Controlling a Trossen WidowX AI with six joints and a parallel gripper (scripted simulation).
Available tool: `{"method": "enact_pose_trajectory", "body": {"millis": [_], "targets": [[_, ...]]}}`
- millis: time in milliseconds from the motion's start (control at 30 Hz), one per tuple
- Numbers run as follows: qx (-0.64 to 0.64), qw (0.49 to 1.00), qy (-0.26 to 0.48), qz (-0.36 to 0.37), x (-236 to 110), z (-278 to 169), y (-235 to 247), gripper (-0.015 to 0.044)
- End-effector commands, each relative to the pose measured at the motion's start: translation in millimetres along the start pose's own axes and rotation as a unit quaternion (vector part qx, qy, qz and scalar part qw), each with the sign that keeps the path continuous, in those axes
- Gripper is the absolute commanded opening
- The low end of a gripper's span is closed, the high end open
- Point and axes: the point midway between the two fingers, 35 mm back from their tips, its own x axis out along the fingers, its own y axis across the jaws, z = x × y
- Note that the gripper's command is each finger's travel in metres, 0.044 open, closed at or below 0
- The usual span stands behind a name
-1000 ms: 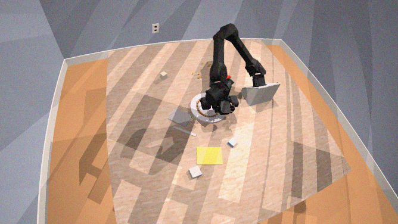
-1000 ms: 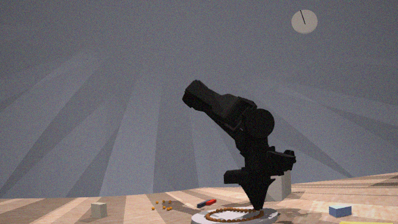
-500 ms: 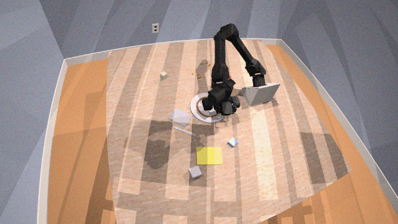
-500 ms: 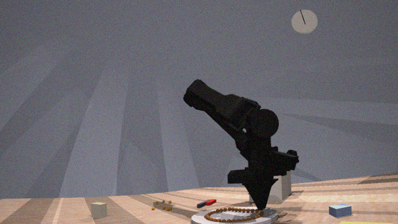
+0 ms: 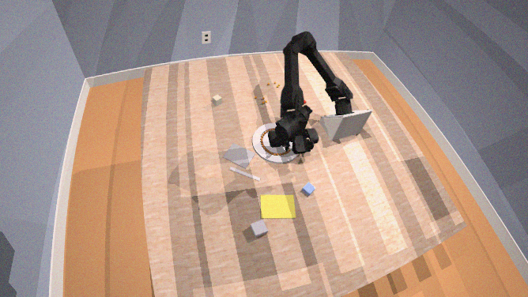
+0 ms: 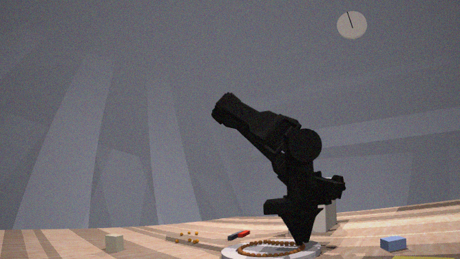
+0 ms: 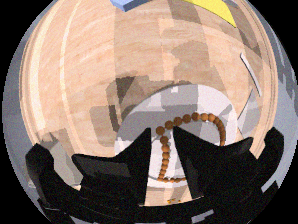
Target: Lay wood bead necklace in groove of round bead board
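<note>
Now spread, pincer (image 7: 162, 156) straddles the wood bead necklace (image 7: 193, 121) on the round bead board (image 7: 193, 99).

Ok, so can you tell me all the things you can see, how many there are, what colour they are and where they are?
wood bead necklace: one, brown, lying in a ring on the board
round bead board: one, white and grey, middle of the floor
loose beads: a small scatter, orange, behind the board
yellow sheet: one, flat, in front of the board
blue block: one, near the yellow sheet
cream cube: one, far left of the loose beads
grey block: one, near the yellow sheet
grey flat piece: one, left of the board
white stick: one, by the flat piece
red and dark bar: one, behind the board
wall clock: one, pale
arm: one, black
gripper: one, black, fingers parted around the necklace strand
</note>
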Motion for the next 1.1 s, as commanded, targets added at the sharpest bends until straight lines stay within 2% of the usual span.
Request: {"method": "enact_pose_trajectory", "body": {"millis": [0,300,1000,1067], "targets": [[0.0,1.0,0.0,0.0,-0.2,0.1,-0.2,0.021],[-0.003,1.0,0.002,0.002,-1.2,-0.6,1.2,0.044],[-0.003,1.0,0.003,0.003,-5.3,-0.6,1.2,0.044],[0.029,1.0,0.003,0.002,-6.0,-0.8,1.1,0.0387]]}}
